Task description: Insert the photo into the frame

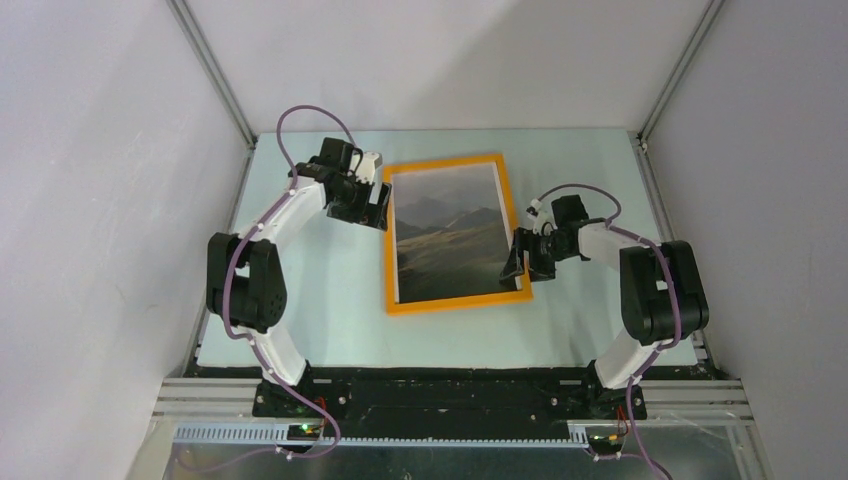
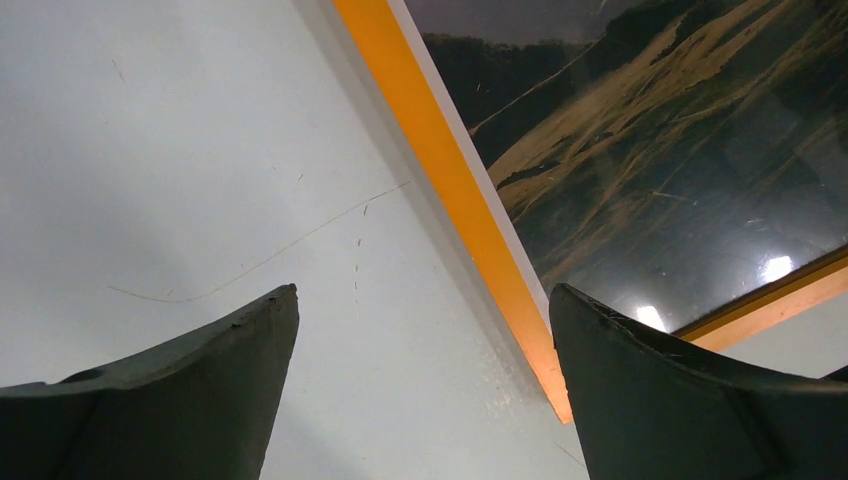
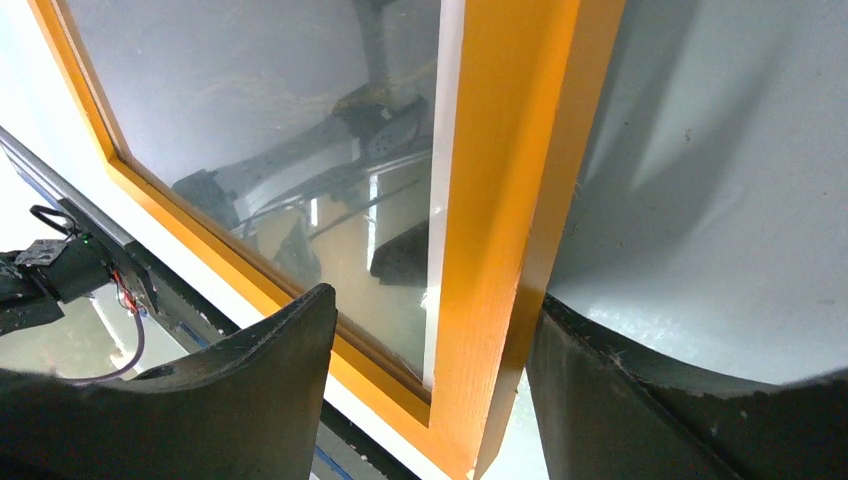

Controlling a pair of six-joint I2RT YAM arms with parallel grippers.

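Note:
The orange frame (image 1: pixel 455 305) lies flat on the table's middle. The photo (image 1: pixel 450 235), a dark mountain print with a white border, lies face up inside it. My left gripper (image 1: pixel 378 208) is open at the frame's upper left edge. In the left wrist view (image 2: pixel 420 300) bare table shows between the fingers, and the right finger overlaps the frame's bar (image 2: pixel 450 170) beside the photo (image 2: pixel 650 150). My right gripper (image 1: pixel 520 265) is open at the frame's lower right edge. In the right wrist view (image 3: pixel 432 296) its jaws straddle the frame's bar (image 3: pixel 510 150) near the corner, over the glossy photo (image 3: pixel 280 100).
The pale table (image 1: pixel 320 300) is enclosed by white walls with metal rails at the back corners. The arm bases sit on a black rail (image 1: pixel 450 395) at the near edge.

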